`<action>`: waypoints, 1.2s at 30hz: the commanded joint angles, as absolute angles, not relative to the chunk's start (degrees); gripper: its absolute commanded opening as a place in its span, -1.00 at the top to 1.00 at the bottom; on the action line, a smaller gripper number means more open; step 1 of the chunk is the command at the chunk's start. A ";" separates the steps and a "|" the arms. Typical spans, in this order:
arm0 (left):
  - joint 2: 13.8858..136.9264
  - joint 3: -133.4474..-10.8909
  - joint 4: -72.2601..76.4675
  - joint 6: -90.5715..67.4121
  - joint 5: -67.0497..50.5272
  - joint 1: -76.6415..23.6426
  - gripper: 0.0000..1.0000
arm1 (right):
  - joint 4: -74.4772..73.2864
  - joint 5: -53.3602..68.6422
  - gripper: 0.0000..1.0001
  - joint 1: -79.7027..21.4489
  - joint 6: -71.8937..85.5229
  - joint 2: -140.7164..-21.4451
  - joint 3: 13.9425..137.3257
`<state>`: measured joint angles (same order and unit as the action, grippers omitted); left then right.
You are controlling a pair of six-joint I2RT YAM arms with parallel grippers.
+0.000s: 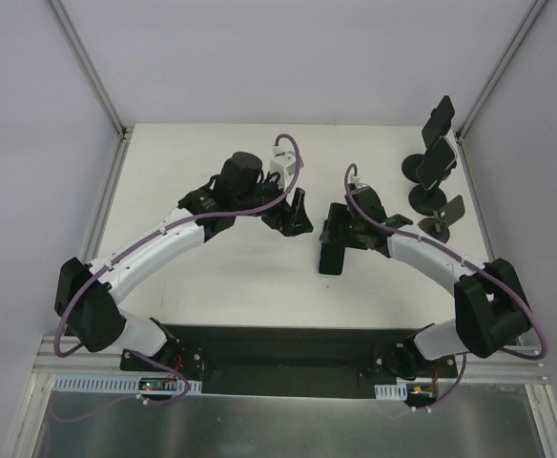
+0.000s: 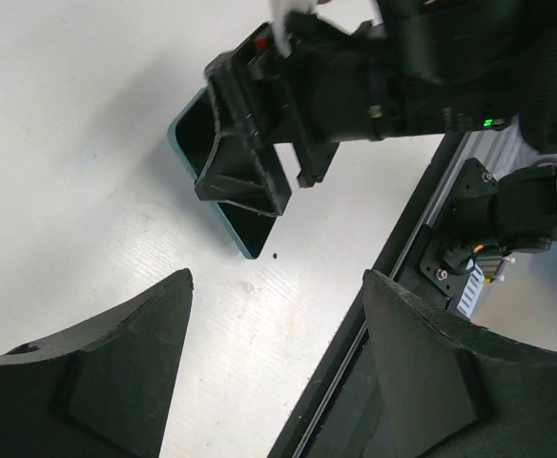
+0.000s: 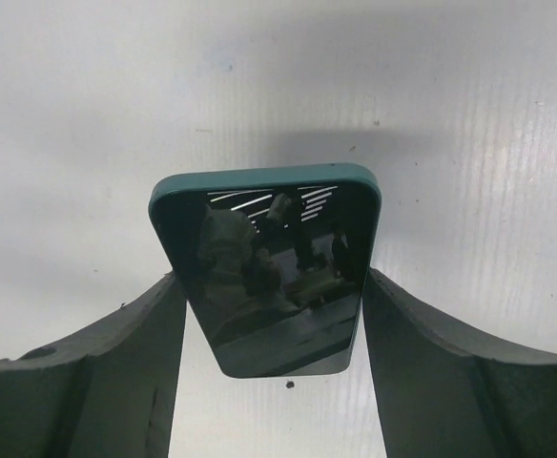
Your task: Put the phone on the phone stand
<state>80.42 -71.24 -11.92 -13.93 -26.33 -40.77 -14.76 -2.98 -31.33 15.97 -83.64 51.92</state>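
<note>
The phone (image 3: pixel 274 277), dark-screened in a teal case, sits between my right gripper's (image 3: pixel 270 279) fingers, which press on both of its long edges. It is tilted, its lower end near the white table. In the top view the phone (image 1: pixel 333 260) hangs below my right gripper (image 1: pixel 337 232) at mid table. The left wrist view shows the phone (image 2: pixel 248 227) under the right gripper's (image 2: pixel 250 176) black fingers. My left gripper (image 1: pixel 298 215) is open and empty, just left of the phone, above the table (image 2: pixel 278 286). Three black phone stands (image 1: pixel 431 170) stand at the back right.
The stands are grouped near the table's right edge, about a hand's length behind and right of my right gripper. A black base rail (image 1: pixel 278 358) runs along the near edge. Grey walls enclose the table (image 1: pixel 212 277) on the left, back and right.
</note>
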 commanded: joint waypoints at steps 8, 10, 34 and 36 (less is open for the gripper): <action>90.08 -71.10 -6.94 -13.80 -37.52 -40.69 -0.42 | 3.42 10.54 0.98 -27.16 32.50 -69.54 44.83; 91.92 -71.54 -6.94 -13.89 -40.51 -41.04 -0.38 | 6.32 12.30 0.99 -26.72 36.71 -68.03 44.12; 88.07 -72.77 -3.00 -13.62 -55.10 -44.03 1.00 | 2.37 50.33 -0.93 -6.36 13.10 -48.79 39.02; 87.45 -72.69 -2.03 -13.71 -58.69 -44.99 1.00 | 2.20 57.61 -0.86 -4.84 11.70 -48.08 39.99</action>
